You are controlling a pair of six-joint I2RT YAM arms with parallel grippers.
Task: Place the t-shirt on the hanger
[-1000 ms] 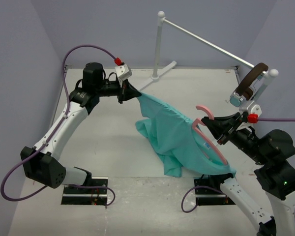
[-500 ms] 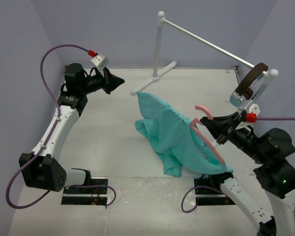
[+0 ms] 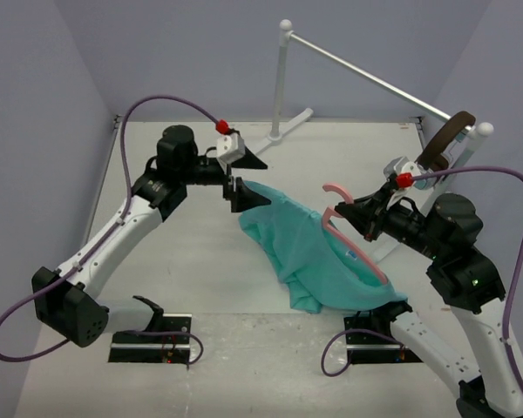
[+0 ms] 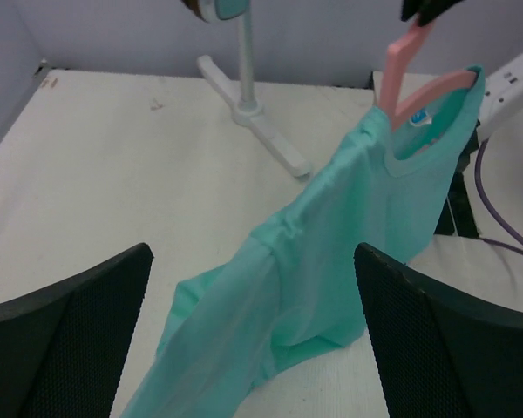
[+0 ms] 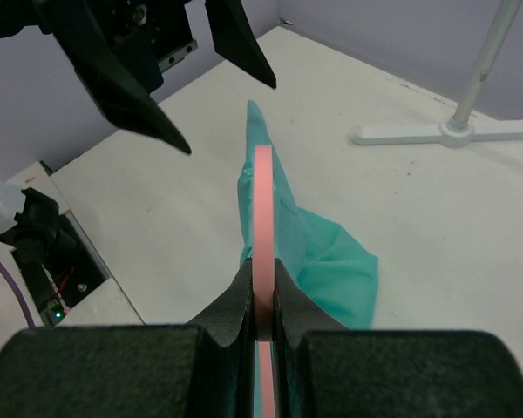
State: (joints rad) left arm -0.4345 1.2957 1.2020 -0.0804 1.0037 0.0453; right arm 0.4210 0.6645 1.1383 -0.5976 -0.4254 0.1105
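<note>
The teal t-shirt (image 3: 301, 248) hangs by its collar from the pink hanger (image 3: 353, 244) and trails down left onto the table. My right gripper (image 3: 363, 214) is shut on the hanger just below its hook; the right wrist view shows the pink bar (image 5: 262, 200) pinched between the jaws of that gripper (image 5: 262, 280), with cloth (image 5: 327, 261) beyond. My left gripper (image 3: 251, 178) stands open at the shirt's upper left tip. In the left wrist view its gripper (image 4: 253, 261) has both fingers wide apart, the shirt (image 4: 331, 235) lying loose between them and the hanger (image 4: 408, 65) beyond.
A white rail stand (image 3: 281, 83) rises at the back, its rail running right to a post carrying brown-banded headphones (image 3: 442, 144). Its foot (image 4: 261, 122) lies on the table close behind the shirt. Purple walls close in on the left, back and right.
The left gripper let go of the shirt's tip, swung away left, then came back to it with its jaws open. The right arm carried the hanger a little left.
</note>
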